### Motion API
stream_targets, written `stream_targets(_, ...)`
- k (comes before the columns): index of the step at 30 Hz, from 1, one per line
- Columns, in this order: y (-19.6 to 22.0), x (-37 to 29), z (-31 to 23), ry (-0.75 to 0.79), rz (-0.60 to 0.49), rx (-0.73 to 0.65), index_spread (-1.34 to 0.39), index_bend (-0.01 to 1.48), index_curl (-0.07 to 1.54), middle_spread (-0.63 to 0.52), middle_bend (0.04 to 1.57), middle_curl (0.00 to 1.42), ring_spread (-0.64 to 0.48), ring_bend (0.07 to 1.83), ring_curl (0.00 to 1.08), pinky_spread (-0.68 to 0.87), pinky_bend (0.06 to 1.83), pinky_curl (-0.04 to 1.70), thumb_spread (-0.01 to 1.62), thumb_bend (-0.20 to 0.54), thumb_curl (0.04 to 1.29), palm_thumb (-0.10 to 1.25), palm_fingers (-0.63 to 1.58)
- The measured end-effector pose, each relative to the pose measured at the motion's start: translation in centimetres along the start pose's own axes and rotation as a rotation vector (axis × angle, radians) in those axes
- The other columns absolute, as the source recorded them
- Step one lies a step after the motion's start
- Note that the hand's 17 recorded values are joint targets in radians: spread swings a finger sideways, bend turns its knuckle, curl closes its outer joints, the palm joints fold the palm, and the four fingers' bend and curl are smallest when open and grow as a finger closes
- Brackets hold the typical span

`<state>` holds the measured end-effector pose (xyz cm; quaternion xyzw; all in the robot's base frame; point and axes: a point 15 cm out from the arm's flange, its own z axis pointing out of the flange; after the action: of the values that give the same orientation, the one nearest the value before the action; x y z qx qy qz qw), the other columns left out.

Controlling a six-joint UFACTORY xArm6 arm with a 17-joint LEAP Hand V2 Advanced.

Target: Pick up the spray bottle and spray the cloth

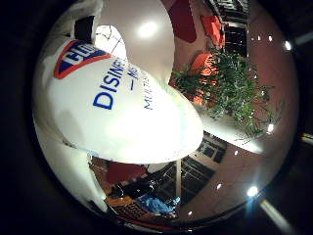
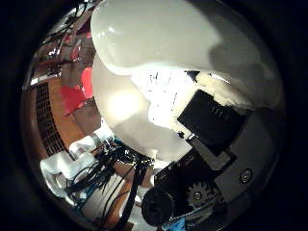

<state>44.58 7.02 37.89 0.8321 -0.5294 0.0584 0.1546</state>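
The white spray bottle, with a blue and red label, fills much of the little finger side view and lies right against the palm. My right hand is shut on it. Black and white fingers curl against its pale body, and a white finger wraps the bottle's far side. A small crumpled blue thing shows far off beyond the bottle; I cannot tell whether it is the cloth.
A green leafy plant and orange-red seats stand in the room behind the bottle. The white arm runs over a wooden floor, near a red chair.
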Motion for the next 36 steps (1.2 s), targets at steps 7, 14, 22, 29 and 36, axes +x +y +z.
stream_targets(7,-0.1,0.1,0.2,-0.003,0.002,-0.003,-0.21,1.15,0.74,-0.08,1.38,0.62,-0.16,1.48,0.61,-0.23,1.02,1.33,0.81,-0.017,0.85,1.0,1.18)
stream_targets(14,-1.2,0.1,-1.2,-0.021,-0.006,0.074,-0.21,1.15,0.74,-0.07,1.38,0.62,-0.16,1.48,0.61,-0.22,1.02,1.33,0.81,-0.017,0.85,1.0,1.18)
stream_targets(22,-1.6,-5.1,-3.6,-0.283,-0.027,0.158,-0.2,1.15,0.74,-0.07,1.38,0.62,-0.16,1.48,0.62,-0.21,1.02,1.33,0.81,-0.014,0.85,1.02,1.18)
stream_targets(29,-2.6,-9.7,-8.4,-0.467,-0.057,0.304,-0.2,1.15,0.74,-0.07,1.38,0.62,-0.16,1.48,0.62,-0.21,1.02,1.35,0.8,-0.018,0.85,1.03,1.18)
stream_targets(36,-4.3,-14.0,-13.8,-0.691,-0.079,0.453,-0.2,1.15,0.74,-0.07,1.38,0.62,-0.16,1.48,0.62,-0.2,1.02,1.36,0.78,-0.017,0.85,1.05,1.18)
